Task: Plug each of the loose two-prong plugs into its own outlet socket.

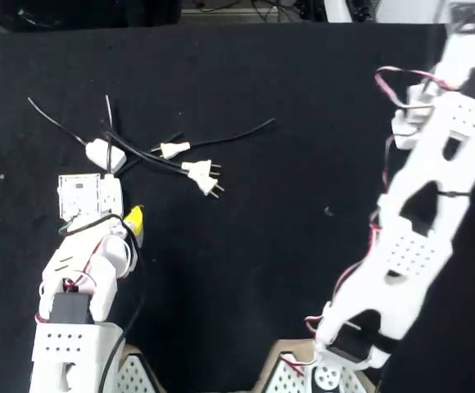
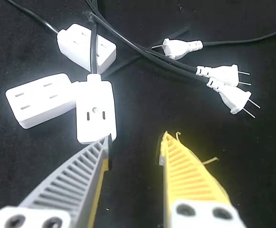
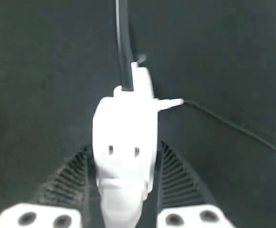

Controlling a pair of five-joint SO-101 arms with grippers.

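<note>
Three white outlet blocks (image 2: 96,111) (image 2: 40,99) (image 2: 86,45) lie together on the black table, with black cords crossing them. Three loose two-prong plugs (image 2: 181,47) (image 2: 221,72) (image 2: 233,97) lie beside them, two with prongs pointing away from the outlets and one toward them. My left gripper (image 2: 133,142) is open just short of the nearest outlet, its grey finger (image 2: 83,173) almost touching that block and its yellow finger (image 2: 185,175) apart. In the high view this gripper (image 1: 123,219) sits at the left, below the plugs (image 1: 201,169). My right gripper (image 3: 123,190) is shut on a white socket block (image 3: 123,137) with a black cord.
The right arm (image 1: 422,213) stands raised along the right side of the table. Black cords (image 1: 237,133) trail from the plugs, two back toward the outlets and one to the right. The black cloth (image 1: 303,246) between the two arms is bare.
</note>
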